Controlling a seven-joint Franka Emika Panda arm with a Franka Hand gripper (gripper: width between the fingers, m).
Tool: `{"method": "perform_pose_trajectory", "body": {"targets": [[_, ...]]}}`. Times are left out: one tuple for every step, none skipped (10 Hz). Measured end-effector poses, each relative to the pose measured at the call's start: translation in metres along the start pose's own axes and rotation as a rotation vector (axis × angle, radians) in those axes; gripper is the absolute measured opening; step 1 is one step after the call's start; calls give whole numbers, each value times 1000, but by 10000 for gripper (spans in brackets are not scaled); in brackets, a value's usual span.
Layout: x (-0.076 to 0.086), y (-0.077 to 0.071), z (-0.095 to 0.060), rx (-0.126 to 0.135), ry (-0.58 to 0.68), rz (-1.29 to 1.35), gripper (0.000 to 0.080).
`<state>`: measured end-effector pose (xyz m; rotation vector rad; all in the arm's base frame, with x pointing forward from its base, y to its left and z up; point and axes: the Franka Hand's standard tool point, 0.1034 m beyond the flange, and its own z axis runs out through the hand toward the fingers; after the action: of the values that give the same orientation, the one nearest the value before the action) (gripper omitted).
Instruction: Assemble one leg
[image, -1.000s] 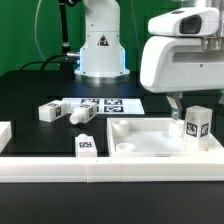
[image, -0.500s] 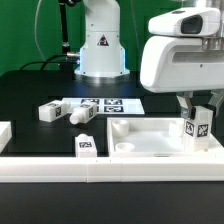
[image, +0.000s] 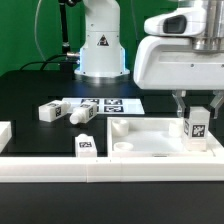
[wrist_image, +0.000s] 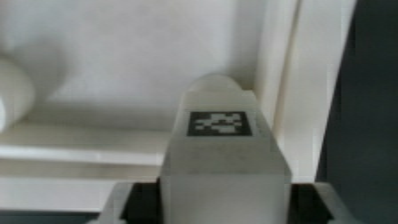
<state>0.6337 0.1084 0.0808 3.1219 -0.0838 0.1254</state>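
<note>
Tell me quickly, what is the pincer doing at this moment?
Pincer: closed on a leg, holding it upright over the tabletop, near its corner on the exterior view's right.

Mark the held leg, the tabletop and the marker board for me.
held leg (image: 197, 124): exterior view, on its tagged face.
tabletop (image: 150, 150): exterior view, on its front rim.
marker board (image: 115, 104): exterior view, on its tagged surface.

Behind my station hangs a green backdrop (image: 25, 30), flat and evenly lit. My table (image: 25, 95) is matte black, without glare. A white rail (image: 110, 167) runs along its near edge. The marker board (image: 105, 104) lies flat on the table at mid-depth.
</note>
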Motion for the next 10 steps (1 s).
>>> {"method": "perform_pose_trajectory", "body": {"targets": [[0, 1, 0, 1, 0, 98, 287], [0, 1, 0, 9, -2, 201, 287], [0, 3, 0, 12, -4, 295, 287], [1, 7, 0, 8, -4, 366, 287], [0, 12, 0, 0, -13, 445, 287], [-1, 18, 0, -10, -22, 506, 287], [0, 23, 0, -16, -21, 583, 287], [0, 27, 0, -25, -17, 644, 288], [0, 30, 0, -32, -13, 662, 288], [1, 31, -1, -29, -12, 655, 389]]}}
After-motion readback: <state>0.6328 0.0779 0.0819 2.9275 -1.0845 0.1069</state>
